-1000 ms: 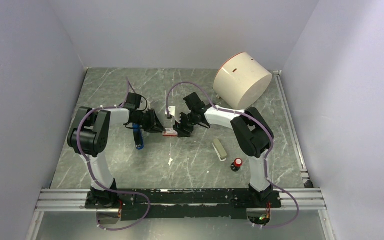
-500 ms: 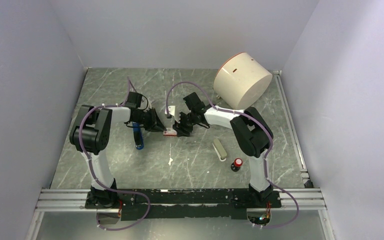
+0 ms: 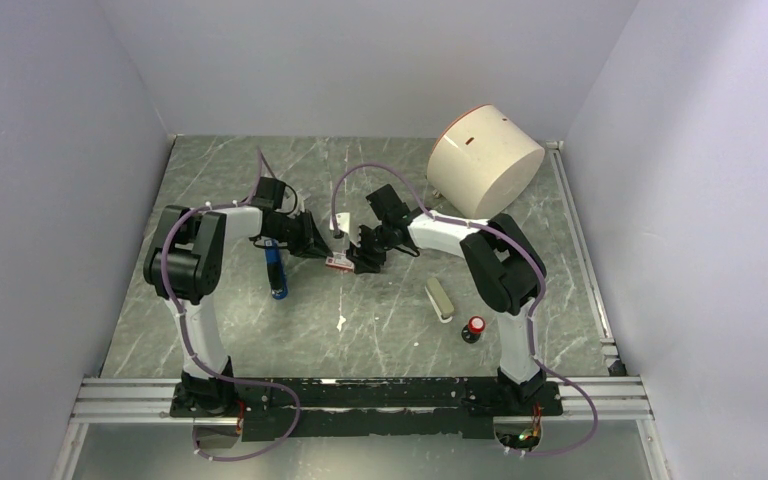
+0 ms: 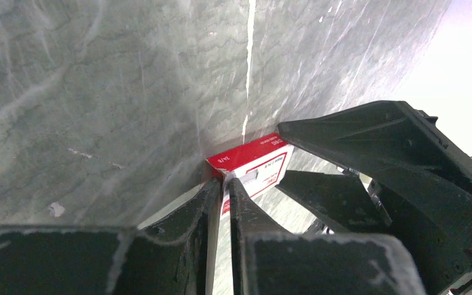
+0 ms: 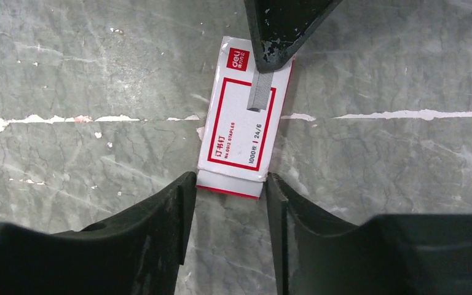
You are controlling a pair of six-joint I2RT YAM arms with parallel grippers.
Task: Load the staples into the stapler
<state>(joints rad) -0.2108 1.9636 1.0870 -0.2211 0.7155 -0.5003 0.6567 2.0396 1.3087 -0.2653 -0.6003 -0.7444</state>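
Observation:
The staples box (image 3: pixel 338 262), red and white, lies on the table between my two grippers. In the right wrist view, the box (image 5: pixel 244 123) has its near end between my right gripper's (image 5: pixel 228 184) fingertips (image 5: pixel 184 190), which touch its sides. In the left wrist view, my left gripper (image 4: pixel 223 181) holds a strip of metal staples over the box. The metal staples are in view at my left fingertips. The blue stapler (image 3: pixel 276 272) lies on the table just under my left arm. In the top view, the left gripper (image 3: pixel 320 253) and right gripper (image 3: pixel 354 262) face each other.
A large beige cylinder (image 3: pixel 485 160) lies on its side at the back right. A beige-olive bar (image 3: pixel 439 298) and a red-capped black knob (image 3: pixel 475 327) lie in front of the right arm. Grey walls close in the table (image 3: pixel 260 340) on three sides.
My left wrist has shifted slightly toward the back while staying at the box. The box and the right gripper have hardly moved.

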